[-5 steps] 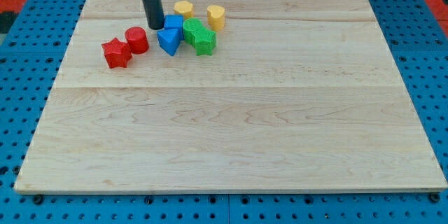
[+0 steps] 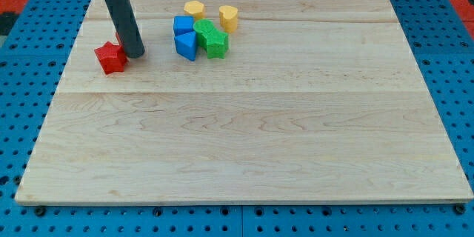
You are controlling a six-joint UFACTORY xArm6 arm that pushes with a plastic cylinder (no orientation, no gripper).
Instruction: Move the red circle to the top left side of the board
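Note:
The red circle (image 2: 118,39) is almost wholly hidden behind my rod; only a red sliver shows at the rod's left edge, in the upper left part of the board (image 2: 244,118). My tip (image 2: 135,53) rests on the board just right of the red star (image 2: 110,58), close to or touching it. The circle's sliver sits just above the star.
To the tip's right is a cluster: a blue block (image 2: 182,25), a blue triangle (image 2: 186,45), a green block (image 2: 203,29) and a green star (image 2: 215,44). Above them lie a yellow block (image 2: 194,9) and another yellow block (image 2: 228,17).
My rod moved to the view's left and slightly down, away from the blue blocks. The red circle and red star shifted left; the circle is now hidden behind the rod.

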